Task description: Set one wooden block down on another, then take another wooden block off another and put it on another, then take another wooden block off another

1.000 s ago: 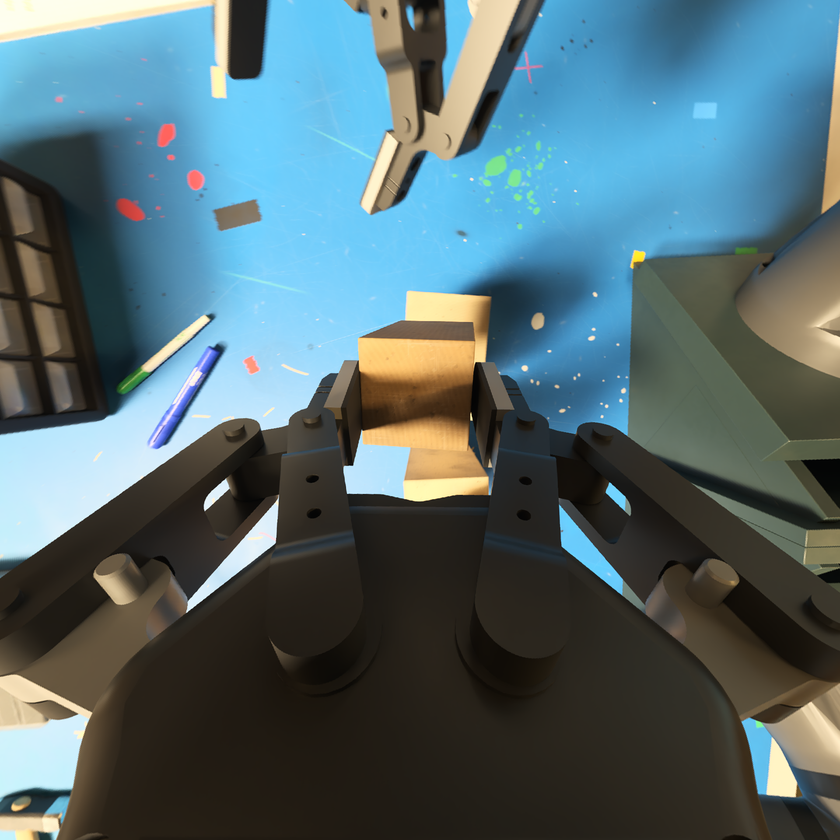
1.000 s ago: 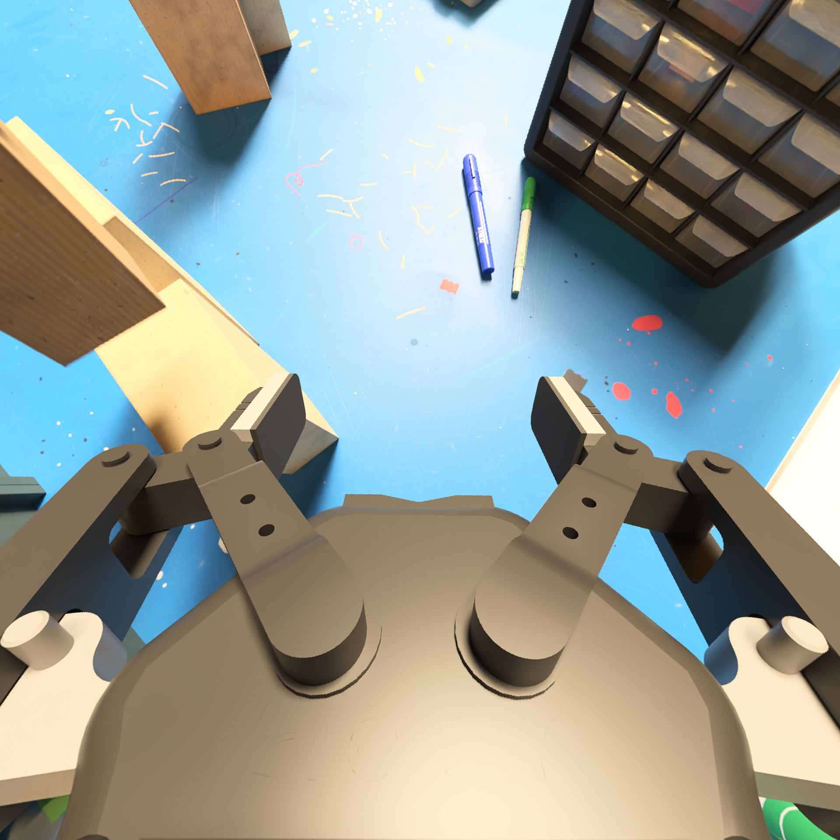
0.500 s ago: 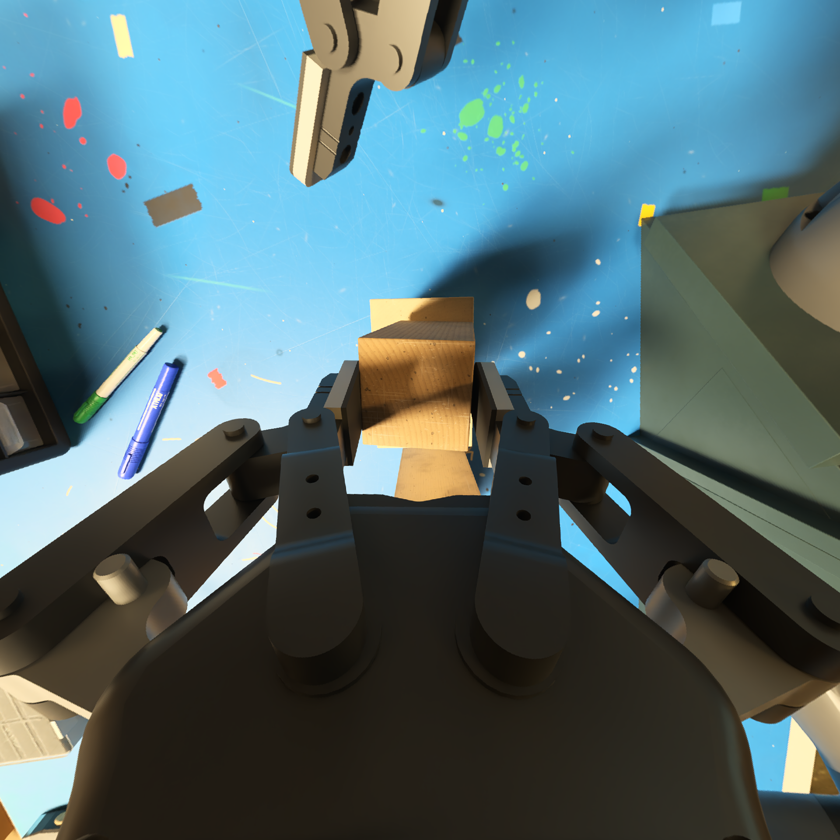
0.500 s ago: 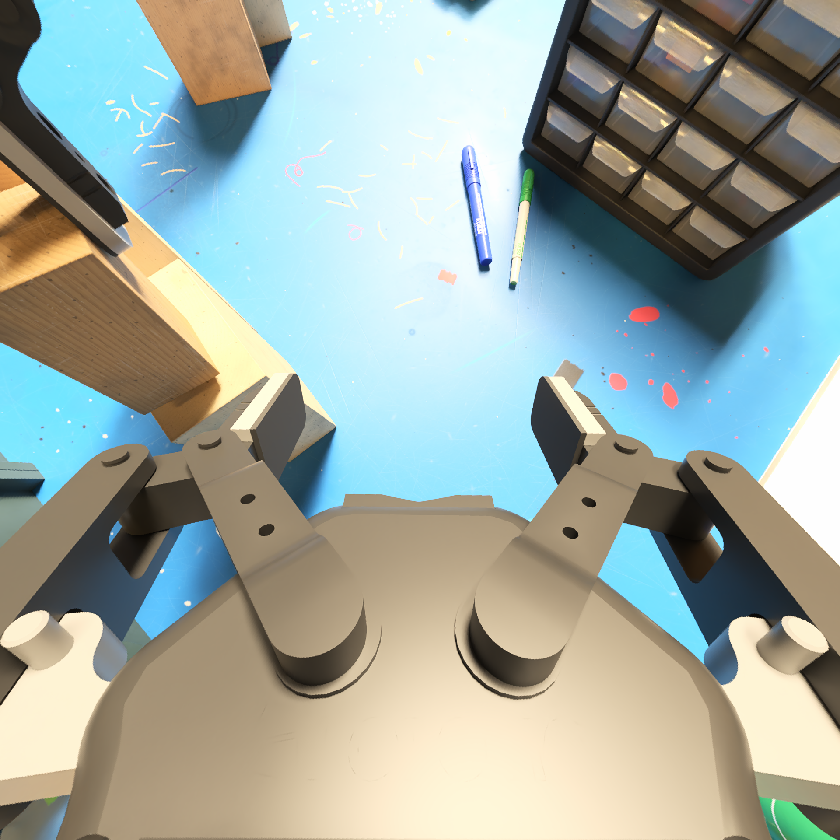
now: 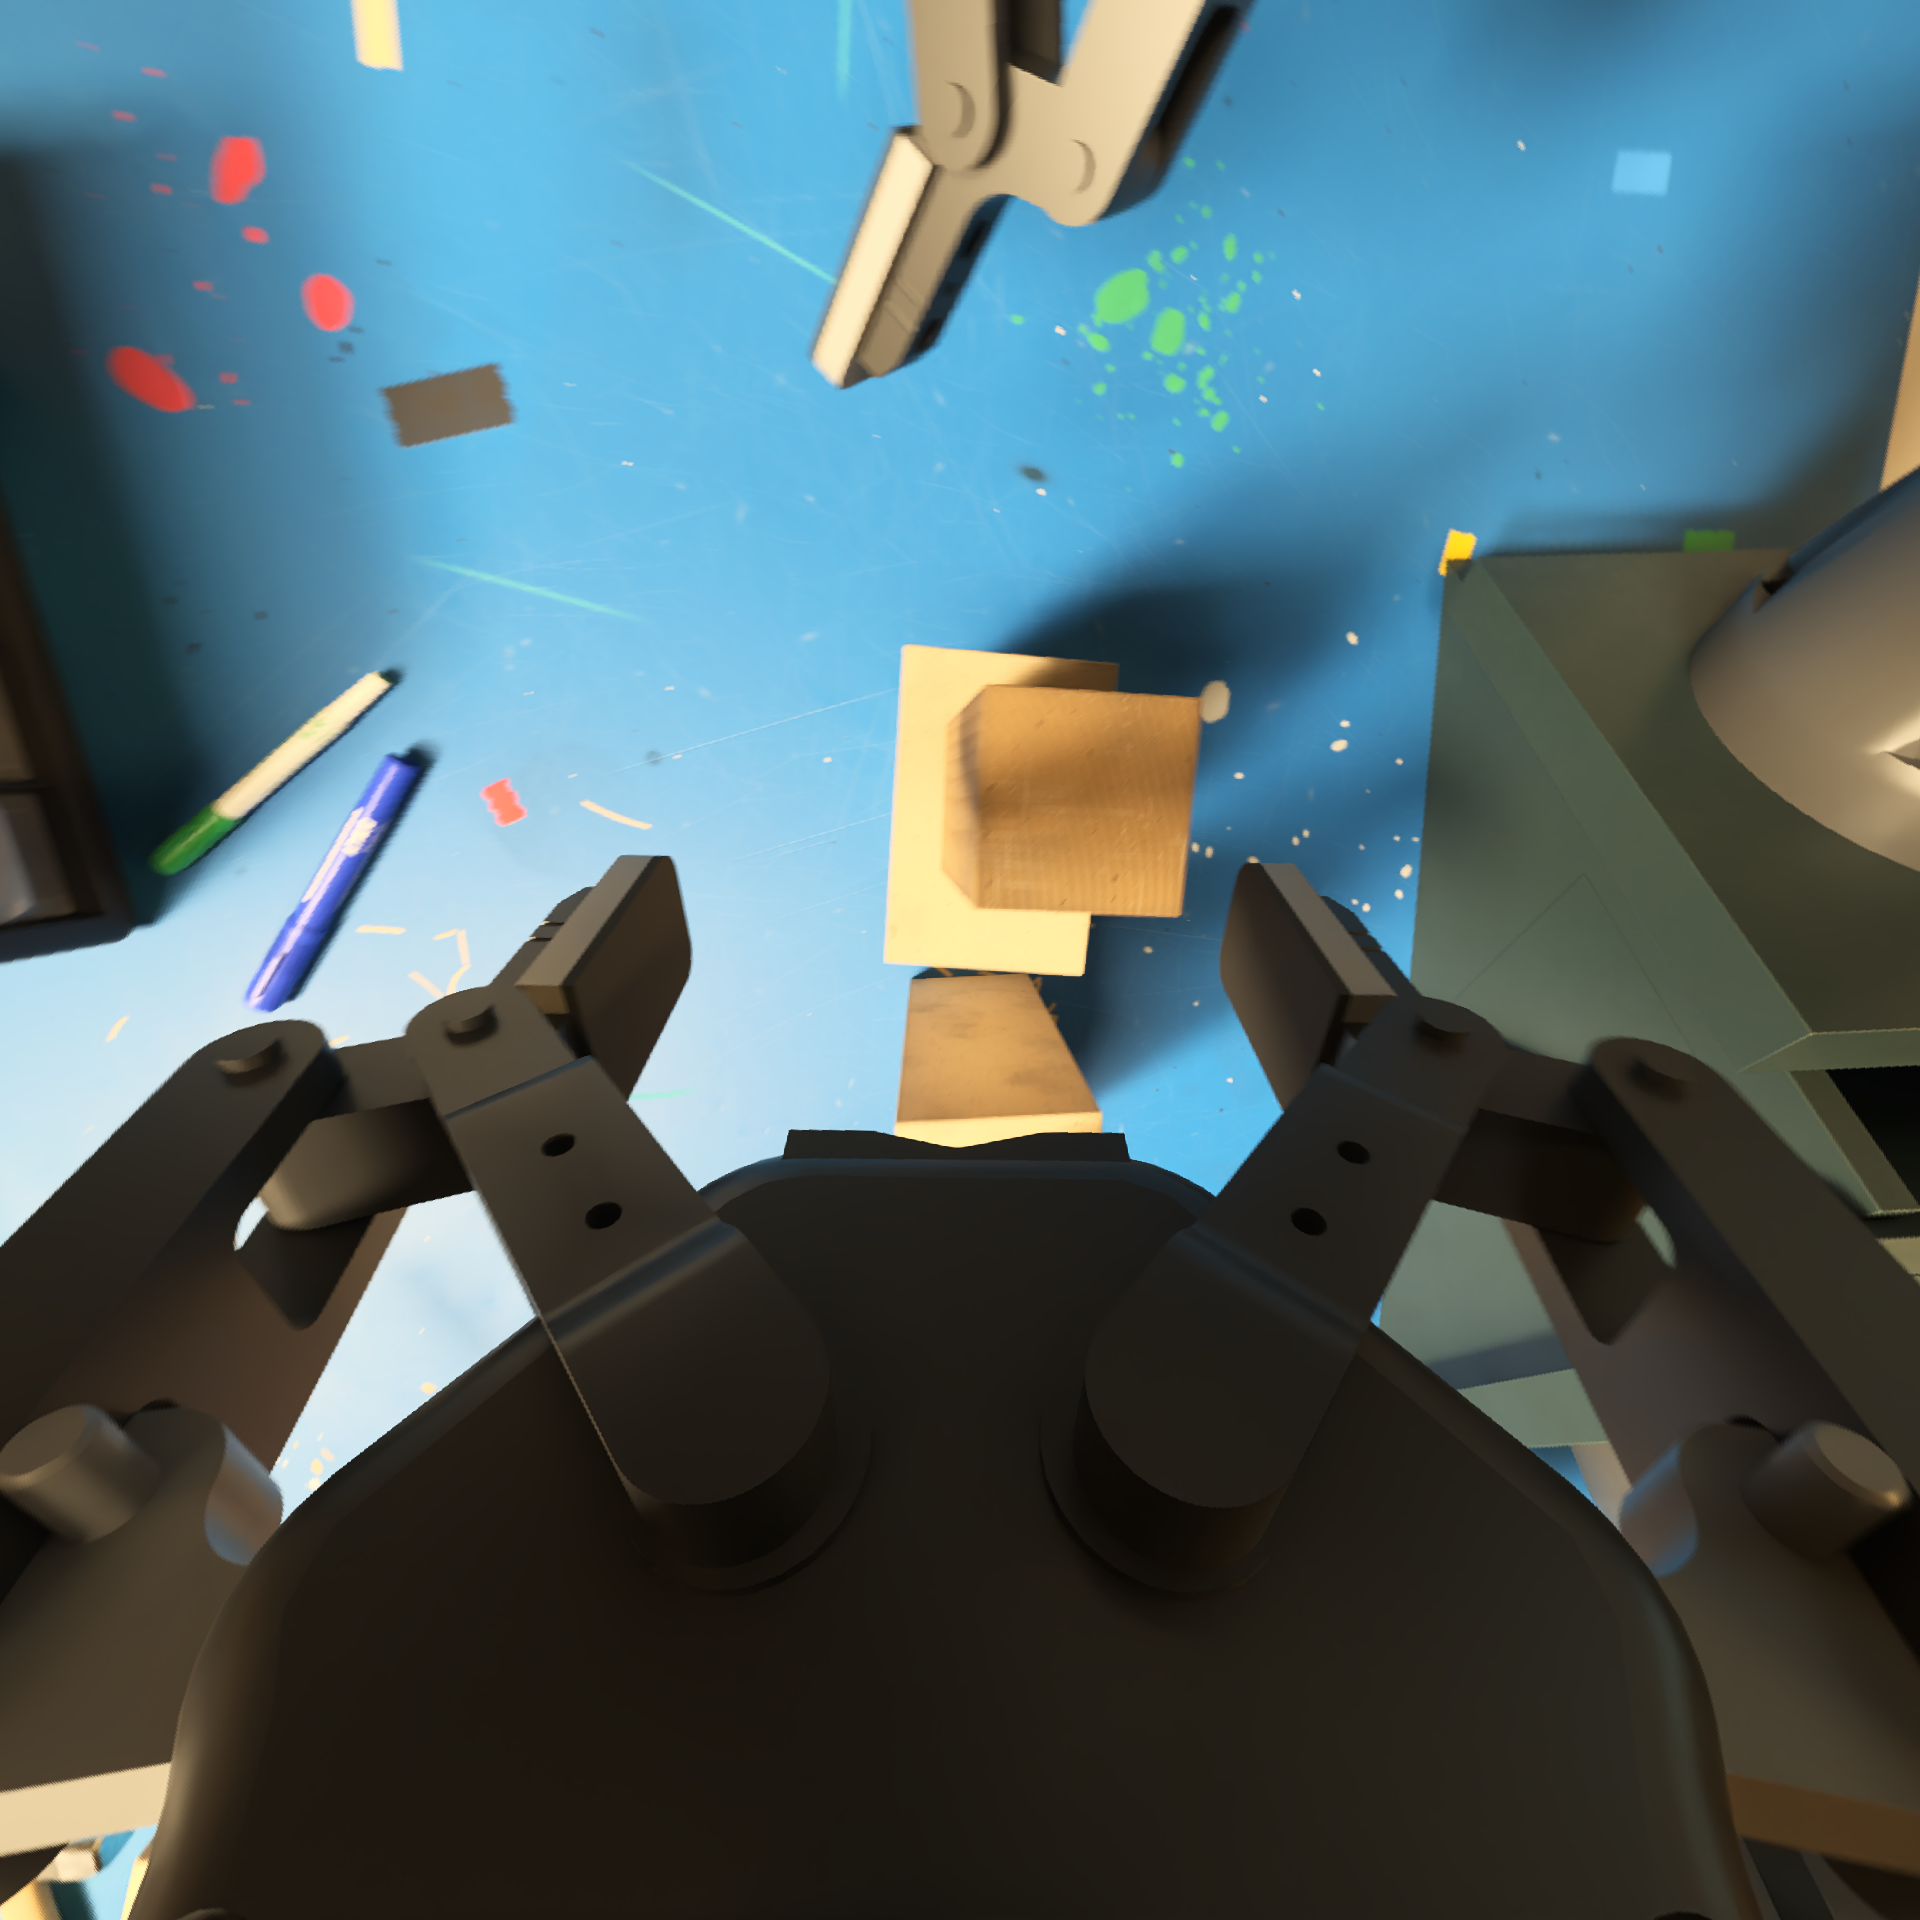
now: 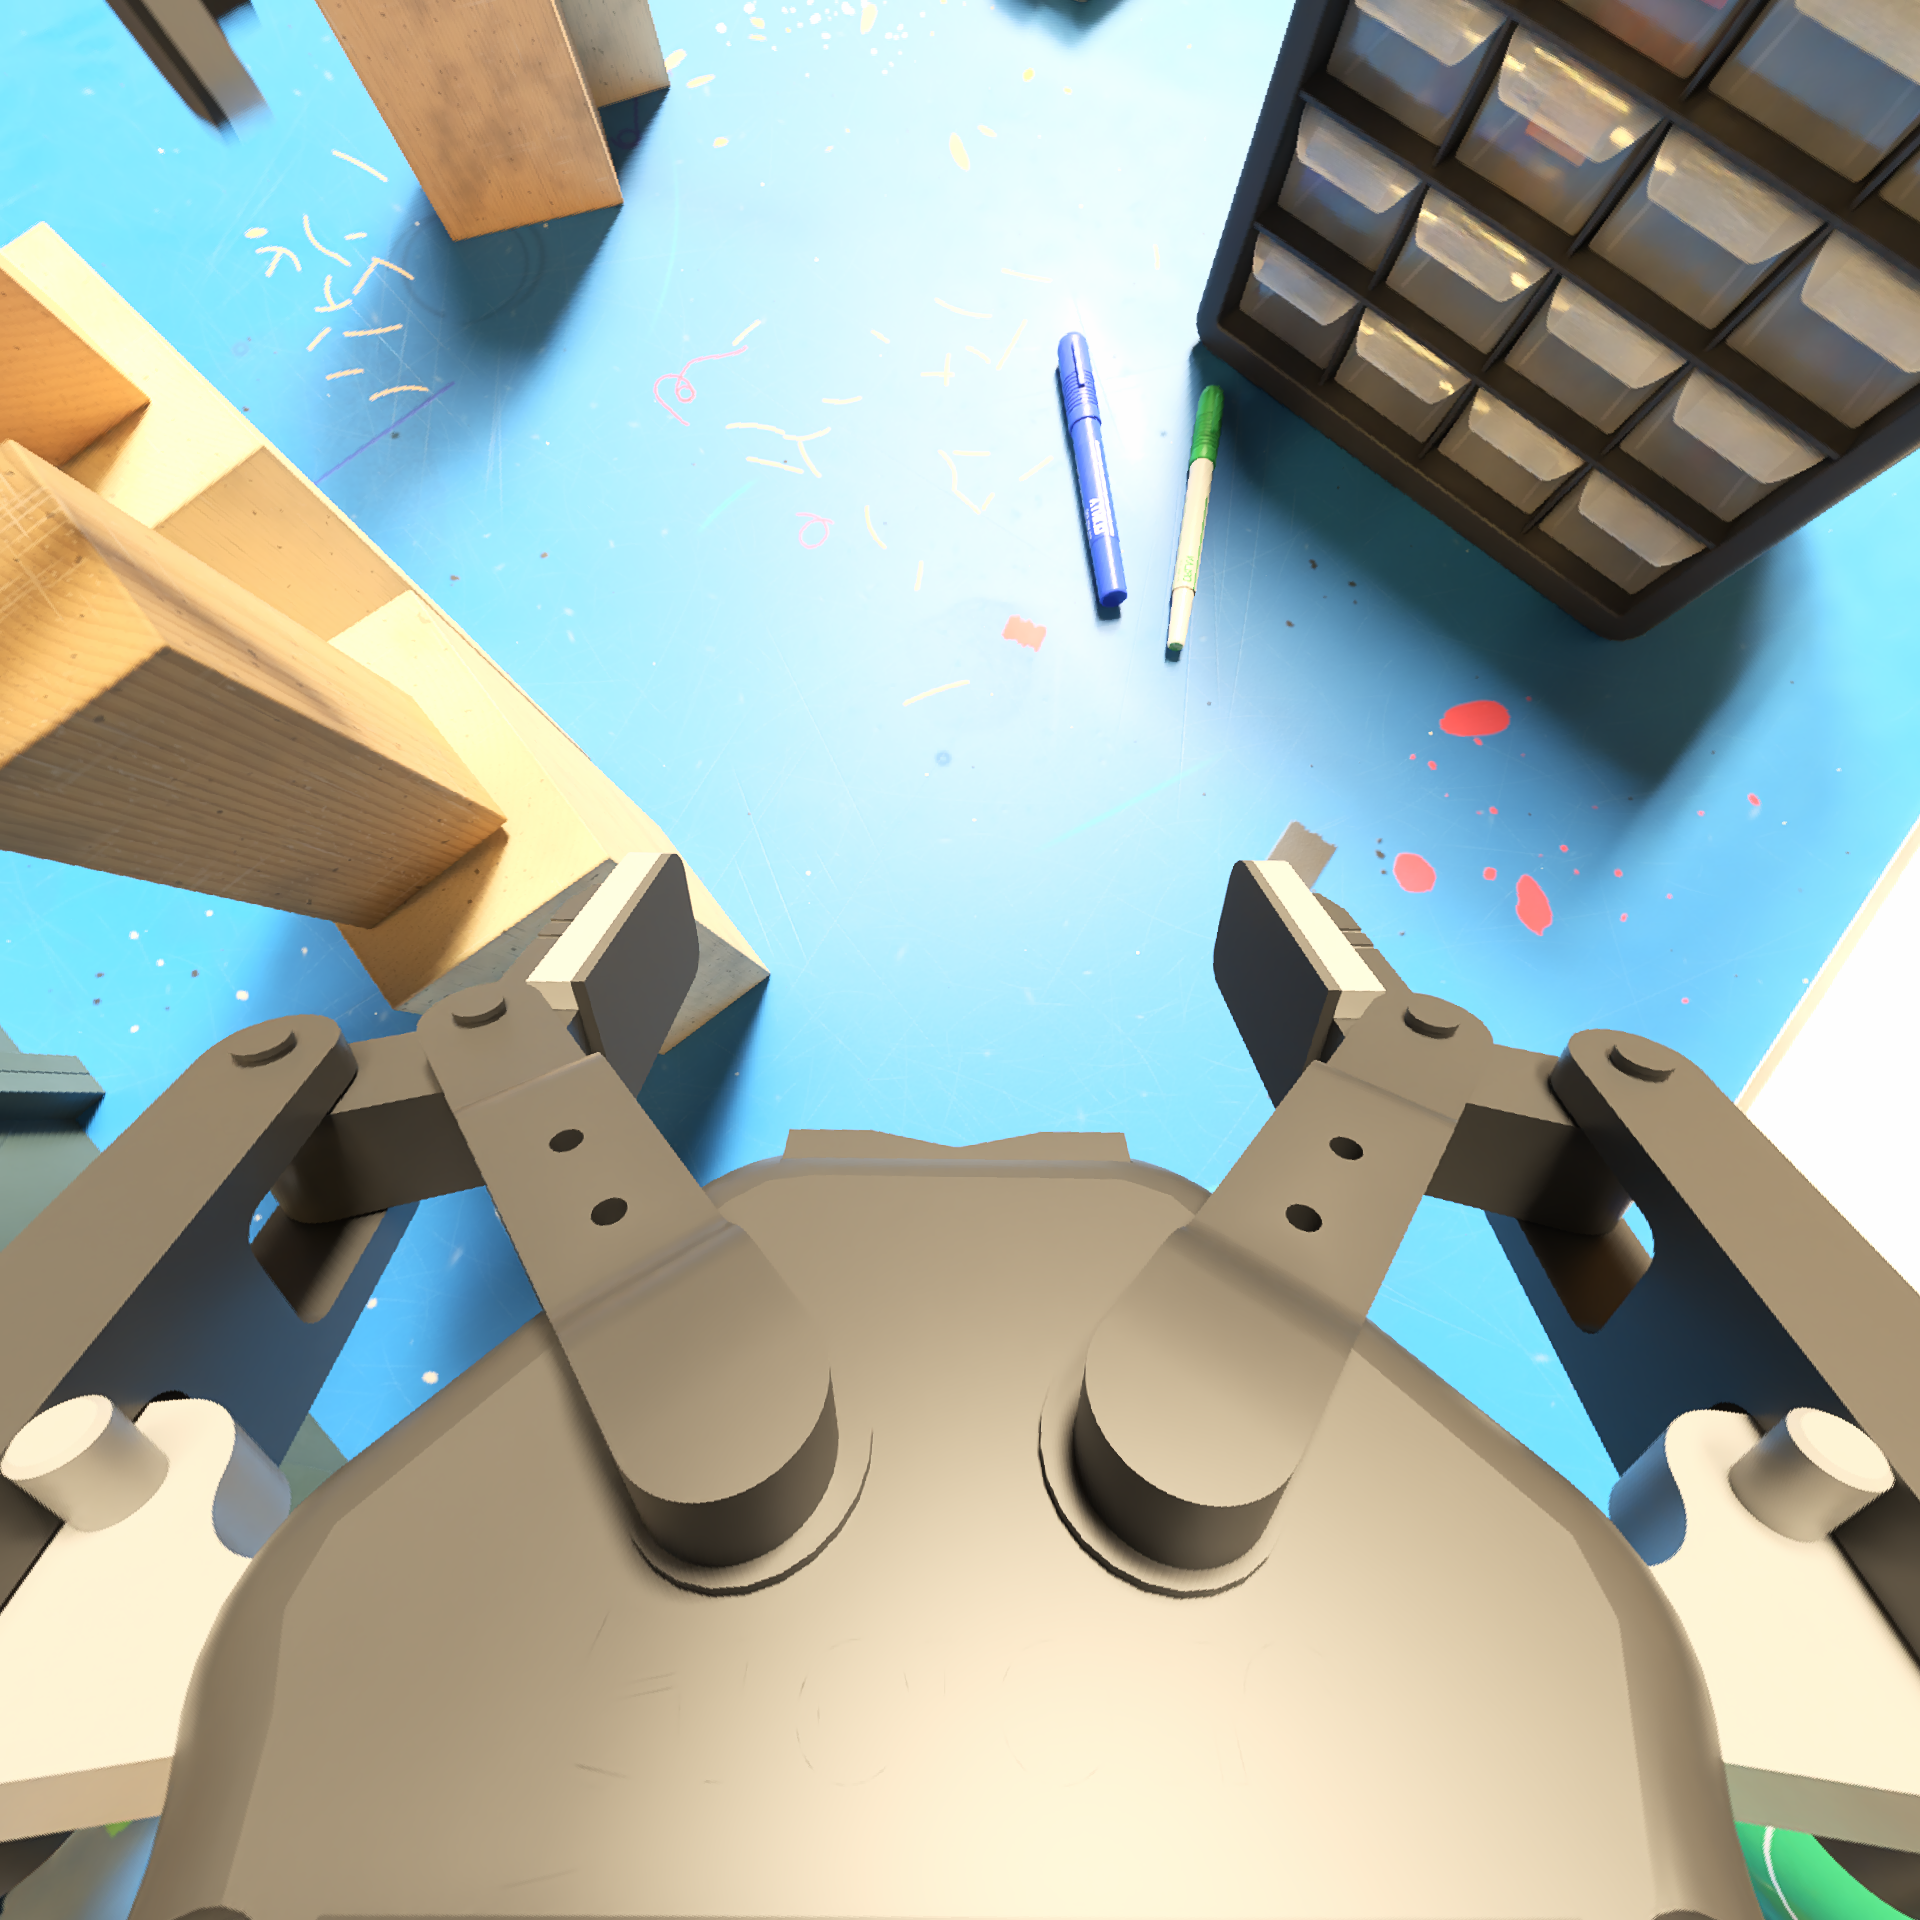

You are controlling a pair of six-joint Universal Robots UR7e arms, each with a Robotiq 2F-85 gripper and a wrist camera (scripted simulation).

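Left end effector [image 5: 951, 940]: spread wide and empty, its two dark fingers well apart, above the block stack.
Wooden cube [image 5: 1075, 800]: sat on the pale block, shifted toward its right edge and overhanging it slightly; free of both fingers.
Pale block [image 5: 920, 831]: a light, flat-topped block under the cube, lying on the blue desk [image 5: 727, 582].
Lower block [image 5: 987, 1055]: a further wooden piece just nearer the camera than the pale block, partly hidden by the end effector body; whether it touched the pale block could not be told.
Right end effector [image 6: 956, 935]: also spread wide and empty, hovering over bare desk just beside the corner of the long pale plank.
Stack seen from the right wrist view: a brown wooden block [image 6: 208, 748] lay on a long pale plank [image 6: 540, 769] at the left.
Separate block [image 6: 488, 114]: stood apart near the top left.
Blue marker [image 6: 1091, 473] and green marker [image 6: 1193, 520]: side by side on the desk, close but not touching.
Drawer organiser [image 6: 1621, 312]: dark, with many small compartments, just beyond the markers.
Grey box [image 5: 1621, 831]: at the right of the left wrist view, near the stack.
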